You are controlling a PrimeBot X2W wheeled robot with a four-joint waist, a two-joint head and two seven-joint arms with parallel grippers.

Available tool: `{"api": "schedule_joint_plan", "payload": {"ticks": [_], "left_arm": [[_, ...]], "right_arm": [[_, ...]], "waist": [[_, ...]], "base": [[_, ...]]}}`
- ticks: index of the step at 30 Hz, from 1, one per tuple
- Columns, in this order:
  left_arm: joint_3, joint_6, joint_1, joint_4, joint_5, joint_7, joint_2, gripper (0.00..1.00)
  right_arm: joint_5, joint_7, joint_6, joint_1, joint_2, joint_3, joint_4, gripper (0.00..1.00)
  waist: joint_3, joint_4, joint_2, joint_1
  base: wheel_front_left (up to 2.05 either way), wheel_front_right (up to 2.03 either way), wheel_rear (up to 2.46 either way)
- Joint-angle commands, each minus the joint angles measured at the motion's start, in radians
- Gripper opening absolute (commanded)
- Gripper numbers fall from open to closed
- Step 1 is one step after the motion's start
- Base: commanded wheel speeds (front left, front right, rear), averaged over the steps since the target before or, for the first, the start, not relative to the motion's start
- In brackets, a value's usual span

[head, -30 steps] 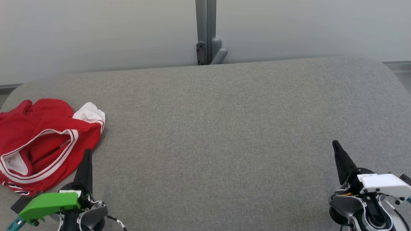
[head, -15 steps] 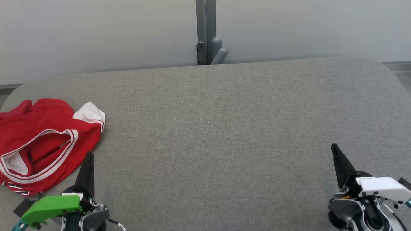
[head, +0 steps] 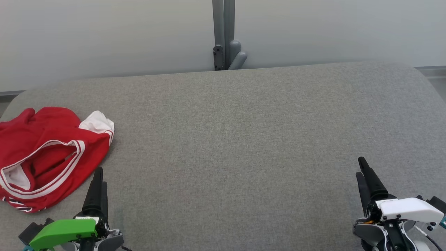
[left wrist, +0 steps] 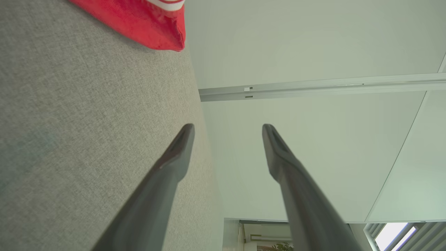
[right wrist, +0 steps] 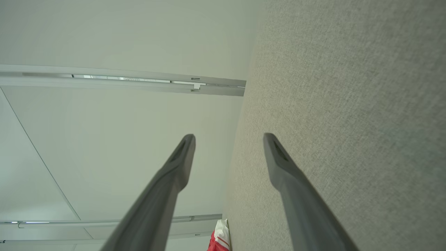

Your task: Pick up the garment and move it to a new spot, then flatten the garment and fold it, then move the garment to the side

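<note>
Head view: red garment (head: 45,157) with white trim lying crumpled at left edge of grey pad (head: 230,139). Left gripper (head: 100,176) sitting at pad's near-left corner, just beside garment, not touching it. Right gripper (head: 360,167) sitting at pad's near-right corner.
Left wrist view: left jaws standing wide, holding nothing; garment lying on pad beyond fingertips.
Right wrist view: right jaws gaping wide, empty; garment's edge showing at pad's far side.

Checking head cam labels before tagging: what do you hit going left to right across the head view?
red garment → left claw, open → grey post at the back wall → right claw, open
</note>
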Motion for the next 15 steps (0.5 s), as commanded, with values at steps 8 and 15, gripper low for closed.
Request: {"api": "schedule_joint_plan", "payload": {"ticks": [8, 15], "left_arm": [[-0.015, -0.002, -0.017, -0.027, 0.155, -0.043, 0.012, 1.00], [-0.041, 0.000, -0.022, -0.022, 0.327, -0.071, 0.030, 1.00]], "right_arm": [[-0.244, -0.043, 0.000, -0.009, -0.025, 0.036, -0.061, 1.00], [-0.446, -0.072, 0.000, -0.005, -0.035, 0.056, -0.080, 1.00]], "waist": [[0.002, 0.001, 0.0017, 0.0000], [0.004, 0.003, 0.0023, 0.0000]], "base": [[0.00, 0.00, 0.00], [0.00, 0.00, 0.00]]}}
